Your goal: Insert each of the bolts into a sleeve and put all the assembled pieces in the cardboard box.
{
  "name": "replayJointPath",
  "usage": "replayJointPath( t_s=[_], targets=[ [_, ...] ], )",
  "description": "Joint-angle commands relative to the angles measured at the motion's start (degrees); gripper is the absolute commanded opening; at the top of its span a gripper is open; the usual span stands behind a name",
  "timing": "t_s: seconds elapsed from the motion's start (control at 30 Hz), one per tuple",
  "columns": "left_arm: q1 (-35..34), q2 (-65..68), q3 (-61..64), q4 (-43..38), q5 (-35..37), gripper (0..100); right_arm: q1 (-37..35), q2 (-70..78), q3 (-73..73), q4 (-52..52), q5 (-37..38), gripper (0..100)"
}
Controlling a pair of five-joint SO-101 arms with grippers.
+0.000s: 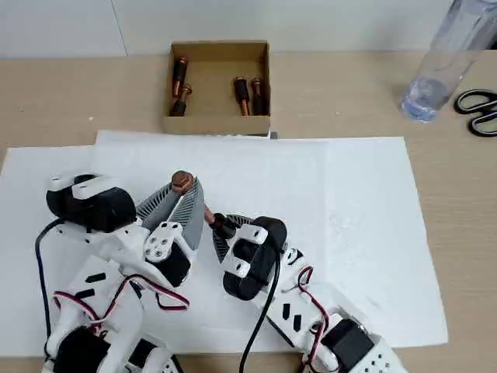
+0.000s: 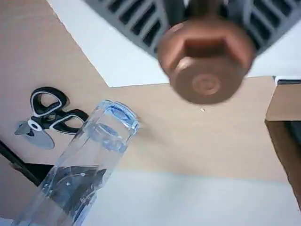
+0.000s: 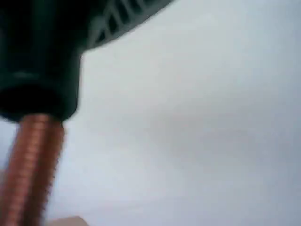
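Wooden table [image 1: 342,93] under a white paper sheet [image 1: 357,210] is your workspace, with four assembled pieces lying in the cardboard box [image 1: 220,123]. Your left gripper [image 1: 185,191] is clamped on the copper bolt [image 1: 182,182] just behind its head, and your right gripper [image 1: 224,233] pinches the black sleeve [image 1: 220,226], the thread entering it. You look mid-insertion: next, push the bolt home along its axis, then let one claw go

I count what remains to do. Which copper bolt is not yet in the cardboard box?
The bolt held in the left gripper, its thread in the black sleeve that the right gripper holds. The other four lie in the cardboard box.
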Motion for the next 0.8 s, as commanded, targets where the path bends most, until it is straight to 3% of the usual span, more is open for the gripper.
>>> replayJointPath(
  t_s=[0.0,0.5,0.77],
  targets=[
    [0.5,-0.4,-2.3,-0.1,2.1,0,0.2,-0.9,-0.9,-1.5,0.2,0.2],
    [3.1,-0.5,0.7,-0.2,1.9,0,0.2,-1.3,-1.1,-1.5,0.3,0.2],
    [3.0,-0.5,0.6,-1.3,-3.4,0,0.1,-1.4,-1.1,-1.5,0.3,0.2]
  ],
)
